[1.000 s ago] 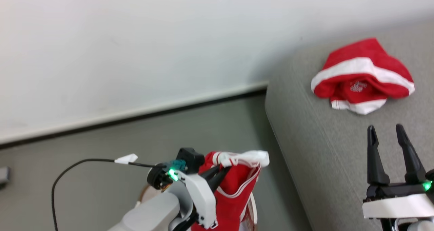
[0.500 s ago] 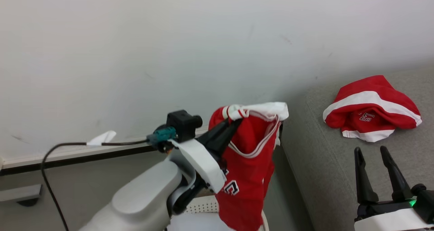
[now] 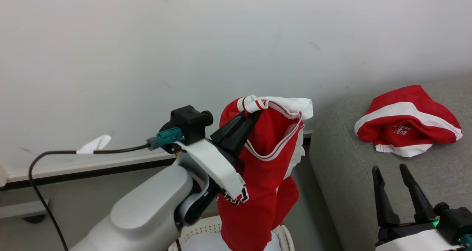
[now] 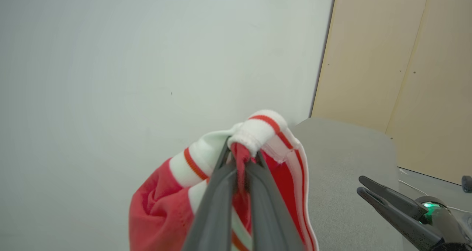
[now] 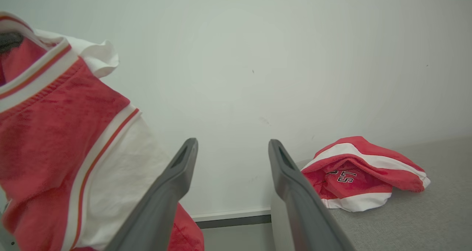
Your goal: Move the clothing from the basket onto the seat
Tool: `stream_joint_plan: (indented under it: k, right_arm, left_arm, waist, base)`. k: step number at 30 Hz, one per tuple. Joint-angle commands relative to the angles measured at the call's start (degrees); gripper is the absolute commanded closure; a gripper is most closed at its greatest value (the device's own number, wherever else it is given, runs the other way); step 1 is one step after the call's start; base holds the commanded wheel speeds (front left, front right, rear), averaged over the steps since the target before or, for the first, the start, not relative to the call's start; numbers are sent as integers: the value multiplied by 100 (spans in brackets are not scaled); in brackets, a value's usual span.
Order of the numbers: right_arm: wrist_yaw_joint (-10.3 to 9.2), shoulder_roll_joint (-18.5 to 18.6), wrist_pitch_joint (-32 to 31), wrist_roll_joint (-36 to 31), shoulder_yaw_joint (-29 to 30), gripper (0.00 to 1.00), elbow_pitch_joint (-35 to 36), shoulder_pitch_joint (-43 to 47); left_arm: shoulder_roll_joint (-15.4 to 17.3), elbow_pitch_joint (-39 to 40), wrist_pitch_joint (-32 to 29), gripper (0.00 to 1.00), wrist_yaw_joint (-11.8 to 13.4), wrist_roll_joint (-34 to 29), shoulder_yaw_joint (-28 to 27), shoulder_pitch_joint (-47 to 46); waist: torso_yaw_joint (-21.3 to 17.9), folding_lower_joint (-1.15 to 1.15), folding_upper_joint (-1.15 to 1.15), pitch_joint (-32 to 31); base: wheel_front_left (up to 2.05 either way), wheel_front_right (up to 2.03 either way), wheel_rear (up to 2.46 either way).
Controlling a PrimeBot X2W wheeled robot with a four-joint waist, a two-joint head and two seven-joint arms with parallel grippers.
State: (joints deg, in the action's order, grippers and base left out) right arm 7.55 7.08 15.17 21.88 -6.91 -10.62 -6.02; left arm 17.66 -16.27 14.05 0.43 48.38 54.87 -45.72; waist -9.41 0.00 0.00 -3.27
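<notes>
L gripper (image 3: pixel 253 113) is clamped on the jersey (image 3: pixel 265 177) at its white-and-red collar band. In the L wrist view its fingers (image 4: pixel 217 206) are pressed together w/ a pinch of red cloth between them, and the band is bunched over the tips. The jersey is held up in front of the wall (image 3: pixel 147 41) and hangs slack toward 6 o'clock from the grip. Black-and-white lettering shows low on its front.

The basket (image 3: pixel 201 229) is at 6 o'clock under it, w/ only a bit of perforated rim in sight and a white pad (image 3: pixel 202 244) inside. The jersey's hem overlaps the basket's mouth in the head view; can't tell if they touch.

The sofa (image 3: pixel 350 177) is at 3 o'clock of the jersey, just beside the basket. A 2nd red garment w/ a broad white stripe, a crumpled bundle (image 3: pixel 405 122), lies on the cushion near the wall.

R gripper (image 3: pixel 389 167) hangs over the sofa's front w/ its fingers apart and nothing between them. The bundle is at approx. 1 o'clock from it, well apart.

A black cable (image 3: pixel 110 150) runs off the L wrist toward 9 o'clock.
</notes>
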Motion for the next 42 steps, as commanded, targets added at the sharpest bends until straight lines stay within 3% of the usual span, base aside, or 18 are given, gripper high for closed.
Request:
stream_joint_plan:
  k: [1, 5, 12, 24, 29, 35, 36, 37, 38, 42]
  right_arm:
    - [-13, 22, -3, 25, -85, 0, 0, -34]
    - [-13, 16, -3, 65, -386, 0, -6, -32]
    - [-13, 113, -4, 163, -1538, 0, -157, -118]
    - [-13, -108, -4, 590, -3095, 0, -1148, -842]
    - [-13, -292, -3, 769, -3274, 0, -1800, -1244]
    - [-13, -399, -4, 820, -3065, 0, -2291, -1496]
    - [-13, -404, -3, 816, -3029, 36, -2329, -1524]
    - [-13, -406, -3, 820, -2987, 82, -2340, -1536]
    - [-13, -411, -4, 837, -2944, 100, -2315, -1525]
    - [-13, -413, -3, 861, -2854, 100, -2203, -1424]
  left_arm:
    - [43, 57, -29, 100, 26, 73, -29, 20]
    - [63, 93, -65, 100, 49, 95, -50, -63]
    - [63, 60, -122, 100, 48, 20, -33, -239]
    - [-242, 154, -330, 100, 12, -90, 83, -688]
    - [-383, 302, -386, 100, -1, -123, 234, -683]
    - [-483, 479, -469, 100, -43, -144, 423, -558]
    - [-489, 494, -473, 100, -45, -138, 442, -553]
    - [-485, 501, -488, 100, -40, -131, 451, -538]
    - [-472, 495, -504, 100, -23, -123, 461, -521]
    - [-387, 413, -498, 100, 12, -53, 448, -429]
  waist:
    - [15, 0, 0, 10]
    - [49, 0, 0, 27]
    - [110, 0, 0, 43]
    - [373, 0, 0, 58]
    - [565, 0, 0, 73]
    - [867, 0, 0, 86]
    - [920, 0, 0, 87]
    - [964, 0, 0, 89]
    - [1002, 0, 0, 93]
    - [1082, 0, 0, 102]
  base:
    - [0, 0, 0]
    - [0, 0, 0]
    - [0, 0, 0]
    - [0, 0, 0]
    - [0, 0, 0]
    - [0, 0, 0]
    - [0, 0, 0]
    - [0, 0, 0]
    - [0, 0, 0]
    - [0, 0, 0]
